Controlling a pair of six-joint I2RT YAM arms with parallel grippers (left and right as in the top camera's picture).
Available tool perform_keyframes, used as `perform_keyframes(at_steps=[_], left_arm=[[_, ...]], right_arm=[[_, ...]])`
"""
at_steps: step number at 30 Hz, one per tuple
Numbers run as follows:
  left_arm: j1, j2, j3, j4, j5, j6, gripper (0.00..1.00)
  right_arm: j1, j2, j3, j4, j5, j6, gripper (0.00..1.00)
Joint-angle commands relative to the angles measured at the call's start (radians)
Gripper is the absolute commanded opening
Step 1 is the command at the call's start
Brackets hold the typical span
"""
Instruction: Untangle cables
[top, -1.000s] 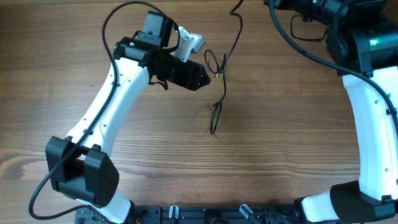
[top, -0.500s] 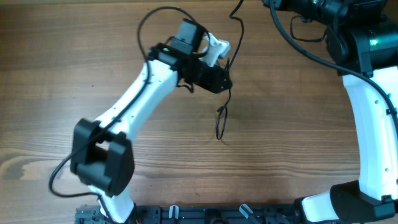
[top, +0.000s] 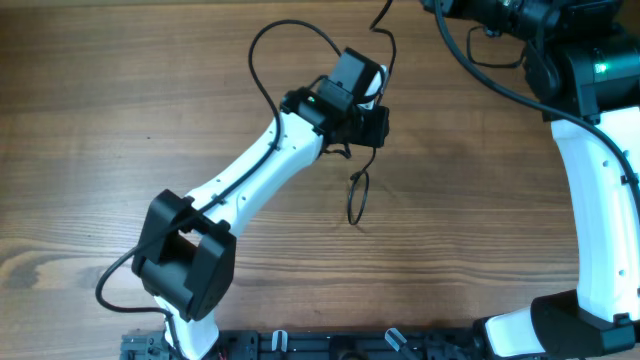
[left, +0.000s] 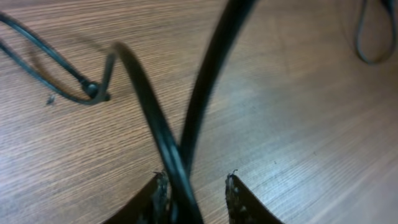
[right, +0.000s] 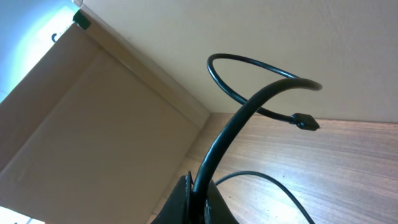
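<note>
The wooden table (top: 100, 120) shows bare boards from the left arm out to its left edge. A broad bare strip also lies between the table's middle and the right edge.

There are two arms. The left arm (top: 250, 180) rises from the near edge and slants toward the middle of the far edge. The right arm (top: 590, 200) runs up along the right edge to the far right corner.

There are two grippers. The left gripper (left: 196, 186) hovers low over the wood with its jaws parted. Two cable strands cross between them, with a gap showing beside one finger. The right gripper (right: 198, 200) is clenched on a strand that arcs up and ends in one small plug (right: 305, 122).

The cables (top: 356, 195) run from the far edge, near its middle, down past the left gripper. They end in one small loop lying near the table's middle. How many separate cords there are cannot be told.
</note>
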Motion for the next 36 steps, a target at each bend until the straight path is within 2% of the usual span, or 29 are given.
perform_keyframes(at_steps=[1,3,7,13,17,23,28,29,31,36], left_arm=[[-0.016,0.002,-0.004,-0.005,-0.128,-0.062,0.25],[-0.015,0.002,-0.004,-0.012,-0.134,-0.062,0.22],[-0.006,0.002,-0.004,-0.027,-0.14,-0.062,0.2],[-0.004,0.002,-0.004,-0.057,-0.14,-0.062,0.21],[-0.004,0.002,-0.004,-0.066,-0.14,-0.062,0.21],[0.01,-0.02,-0.003,-0.072,-0.139,-0.062,0.24],[0.04,-0.106,-0.003,-0.083,-0.135,-0.063,0.31],[0.047,-0.125,-0.003,-0.083,-0.13,-0.066,0.25],[0.061,-0.159,-0.003,-0.084,-0.108,-0.067,0.04],[0.08,-0.183,-0.003,-0.093,-0.084,-0.069,0.04]], right_arm=[[-0.002,-0.005,0.016,0.005,-0.023,0.012,0.04],[-0.008,-0.005,0.016,0.005,-0.015,0.012,0.04],[-0.061,-0.005,0.016,0.002,0.059,0.015,0.04],[-0.189,-0.002,0.013,-0.12,0.368,0.033,0.04],[-0.216,0.017,-0.016,-0.209,0.473,-0.021,0.04],[-0.215,0.129,-0.021,-0.361,0.487,-0.119,0.04],[-0.215,0.225,-0.021,-0.452,0.454,-0.179,0.04],[-0.215,0.234,-0.021,-0.458,0.444,-0.185,0.04],[-0.215,0.242,-0.021,-0.46,0.42,-0.205,0.04],[-0.214,0.242,-0.021,-0.466,0.367,-0.284,0.04]])
